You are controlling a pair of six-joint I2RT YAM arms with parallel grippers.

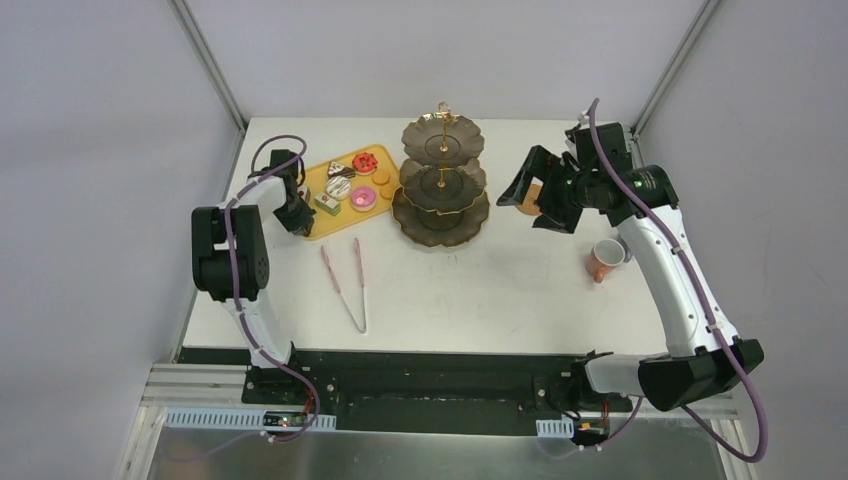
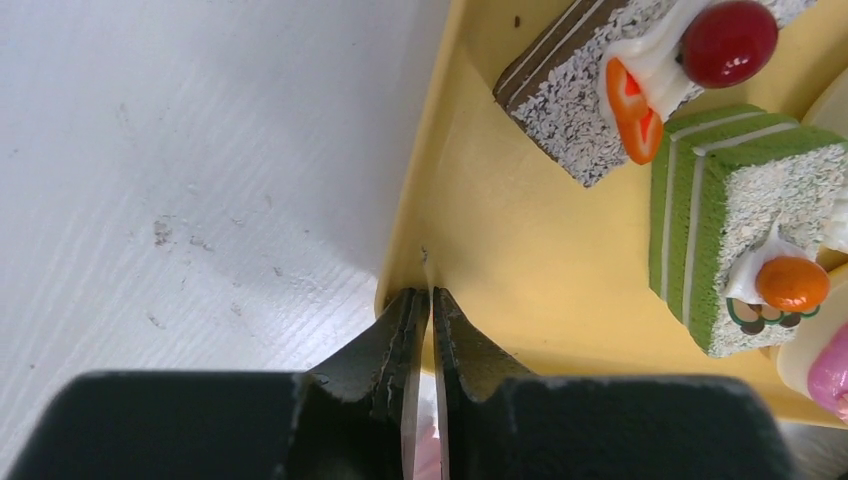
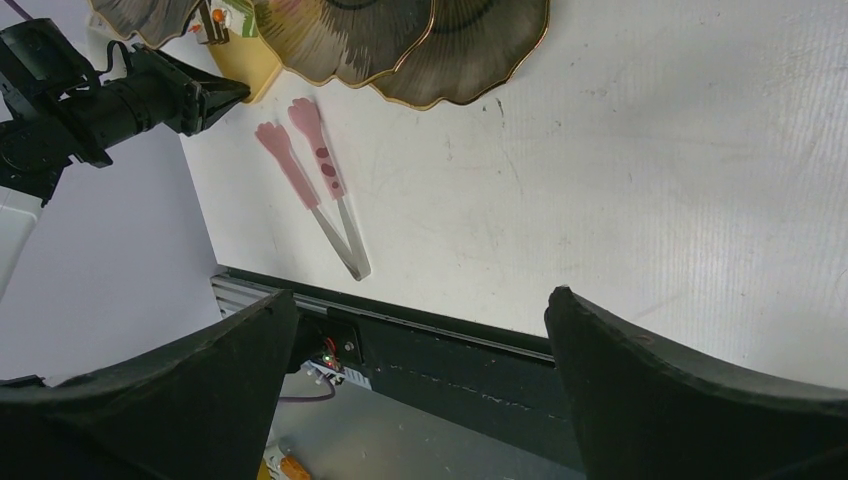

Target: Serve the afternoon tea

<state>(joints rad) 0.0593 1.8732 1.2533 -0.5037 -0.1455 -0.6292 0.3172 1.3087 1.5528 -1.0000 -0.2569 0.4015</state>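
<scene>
A yellow tray (image 1: 335,222) at the back left carries several small cakes (image 1: 340,187) and an orange cookie (image 1: 381,177). My left gripper (image 1: 298,218) is at the tray's near-left corner, shut on the tray's rim (image 2: 405,235). The left wrist view shows a cherry-topped cake (image 2: 600,90) and a green cake (image 2: 740,210) just beyond my left gripper (image 2: 430,297). The dark three-tier stand (image 1: 442,190) with its gold rod stands empty at centre. My right gripper (image 1: 525,208) hangs open to its right, holding nothing. A pinkish cup (image 1: 604,260) stands beside a blue-grey cup (image 1: 626,247).
Pink tongs (image 1: 346,283) lie on the white table in front of the tray, also in the right wrist view as tongs (image 3: 315,180). A brown woven coaster (image 1: 531,194) is partly hidden behind the right gripper. The right gripper (image 3: 420,295) looks down over the table.
</scene>
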